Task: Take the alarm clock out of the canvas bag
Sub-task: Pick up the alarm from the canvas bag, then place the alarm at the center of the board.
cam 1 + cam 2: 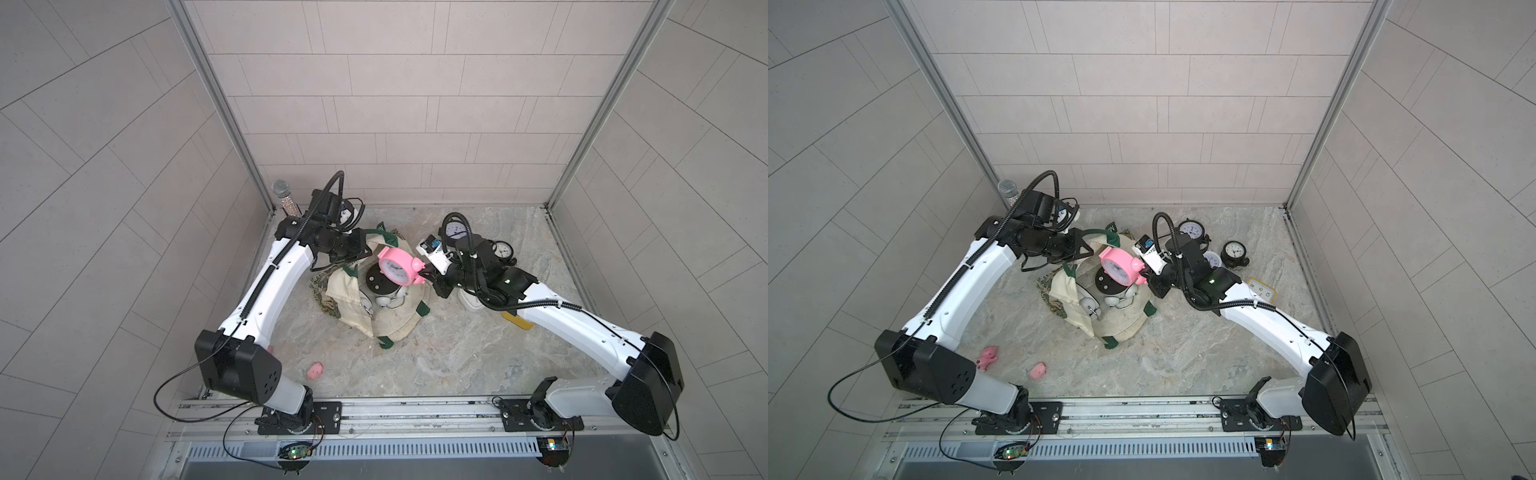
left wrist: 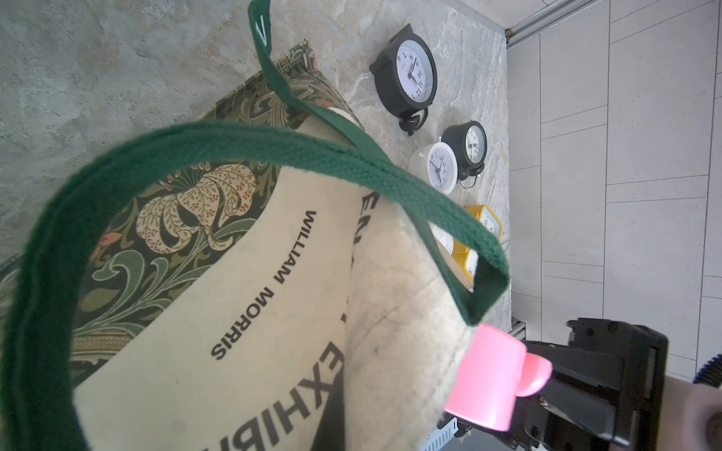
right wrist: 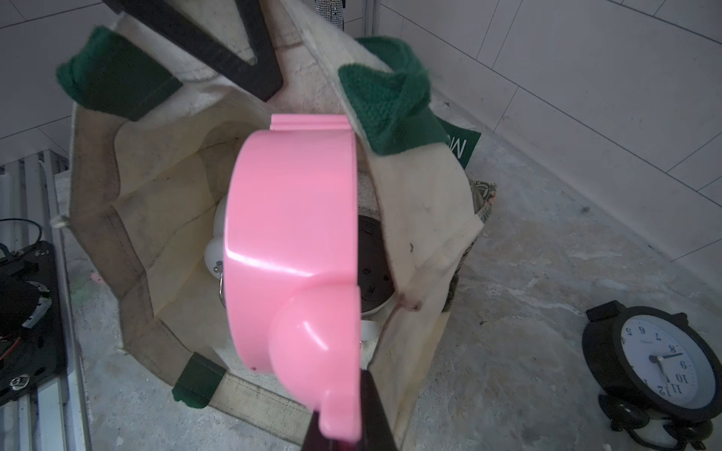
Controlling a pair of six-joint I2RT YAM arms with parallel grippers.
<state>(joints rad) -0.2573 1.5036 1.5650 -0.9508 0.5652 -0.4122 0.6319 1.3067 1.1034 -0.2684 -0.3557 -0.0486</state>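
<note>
The pink clock is held just above the mouth of the bag, which stands slumped mid-table. Whether the clock touches the rim cannot be told. The right gripper is clamped on a tab at the clock's edge. In the right wrist view its fingers are cut off by the frame. The left gripper is closed on the bag's rim, but the pinch itself is hidden by canvas and a green handle. Deeper in the bag, a black clock back and silvery bells are partly covered. A yellow clock is half hidden behind the handle.
</note>
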